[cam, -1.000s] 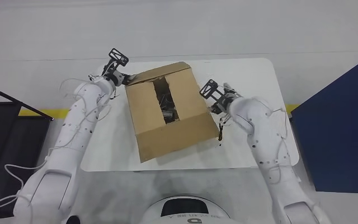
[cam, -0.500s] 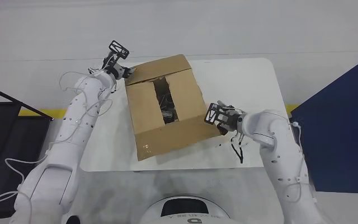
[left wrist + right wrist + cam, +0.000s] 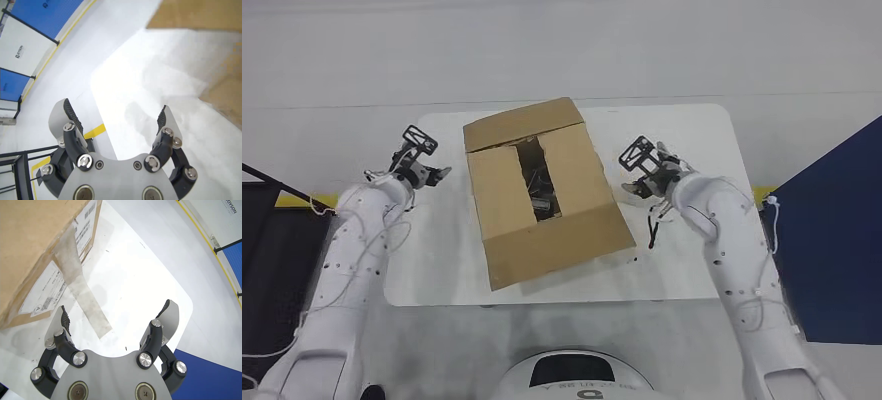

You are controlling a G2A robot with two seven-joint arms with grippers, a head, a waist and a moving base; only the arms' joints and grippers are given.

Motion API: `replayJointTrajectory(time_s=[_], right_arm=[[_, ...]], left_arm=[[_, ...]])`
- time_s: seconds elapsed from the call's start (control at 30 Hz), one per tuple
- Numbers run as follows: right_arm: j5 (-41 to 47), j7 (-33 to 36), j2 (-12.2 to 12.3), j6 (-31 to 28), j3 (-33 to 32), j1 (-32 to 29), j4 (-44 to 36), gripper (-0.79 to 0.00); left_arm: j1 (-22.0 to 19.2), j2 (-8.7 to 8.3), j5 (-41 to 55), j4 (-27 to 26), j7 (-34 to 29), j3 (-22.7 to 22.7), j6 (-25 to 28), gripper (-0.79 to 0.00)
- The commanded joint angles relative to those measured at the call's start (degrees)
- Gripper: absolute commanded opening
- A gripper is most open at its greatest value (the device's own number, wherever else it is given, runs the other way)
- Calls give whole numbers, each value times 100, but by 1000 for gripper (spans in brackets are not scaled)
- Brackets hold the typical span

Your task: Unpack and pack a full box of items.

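A brown cardboard box (image 3: 542, 195) stands on the white table (image 3: 692, 140), its two top flaps parted by a narrow gap that shows dark items (image 3: 538, 190) inside. My left gripper (image 3: 414, 148) is open over the table's left edge, apart from the box, with nothing between its fingers (image 3: 72, 115). My right gripper (image 3: 638, 162) is open just right of the box, also holding nothing. In the right wrist view my right gripper (image 3: 117, 310) faces the box's labelled side (image 3: 43, 256), where a loose strip of clear tape (image 3: 85, 294) hangs down onto the table.
A blue panel (image 3: 832, 240) stands to the right of the table and a dark frame (image 3: 272, 230) to the left. A yellow floor line (image 3: 297, 200) runs behind the table. Bare tabletop lies right of the box and along the front edge.
My left gripper has drawn back from the box's rear left corner to the table's left edge. My right gripper dipped toward the box's front right corner, then rose back beside its right side.
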State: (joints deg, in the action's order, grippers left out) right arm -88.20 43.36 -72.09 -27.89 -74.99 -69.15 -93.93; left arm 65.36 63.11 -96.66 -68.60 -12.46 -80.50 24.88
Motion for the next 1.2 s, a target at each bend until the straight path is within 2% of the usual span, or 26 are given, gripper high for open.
replayJointTrajectory(time_s=[0.0,0.1,0.23,0.4,0.63,0.73,0.8,0.83,0.9,1.0,1.07,1.17], right_arm=[[29,-72,-11,-45,114,83,122,0],[96,-138,-15,-151,213,138,181,0],[291,-186,1,-472,263,109,162,0],[811,-120,66,-1200,149,-66,16,0],[1342,27,194,-2295,65,-480,-380,0],[1221,14,241,-2159,-65,-630,-579,0],[1044,-87,275,-1730,-327,-786,-764,0],[923,-154,292,-1505,-456,-904,-881,0],[961,-435,335,-1475,-728,-1159,-1072,0],[953,-883,405,-1371,-1296,-1569,-1288,0],[944,-1198,434,-1356,-1512,-1799,-1353,0],[976,-1530,465,-1366,-1700,-1935,-1273,0]], left_arm=[[131,-11,-36,-178,-25,53,225,0],[130,13,29,-306,-69,215,399,0],[-131,86,480,-268,-62,407,541,0],[-604,171,827,-57,-104,639,631,0],[-1193,290,800,357,-217,1059,502,0],[-1354,310,604,442,-270,1150,326,0],[-1398,283,208,392,-365,1136,68,0],[-1378,264,59,308,-367,1111,-7,0],[-1291,217,187,3,-219,923,159,0],[-1030,113,119,-886,-158,700,757,0],[-811,71,148,-1506,-104,711,1287,0],[-632,42,-108,-2130,-202,989,1958,0]])
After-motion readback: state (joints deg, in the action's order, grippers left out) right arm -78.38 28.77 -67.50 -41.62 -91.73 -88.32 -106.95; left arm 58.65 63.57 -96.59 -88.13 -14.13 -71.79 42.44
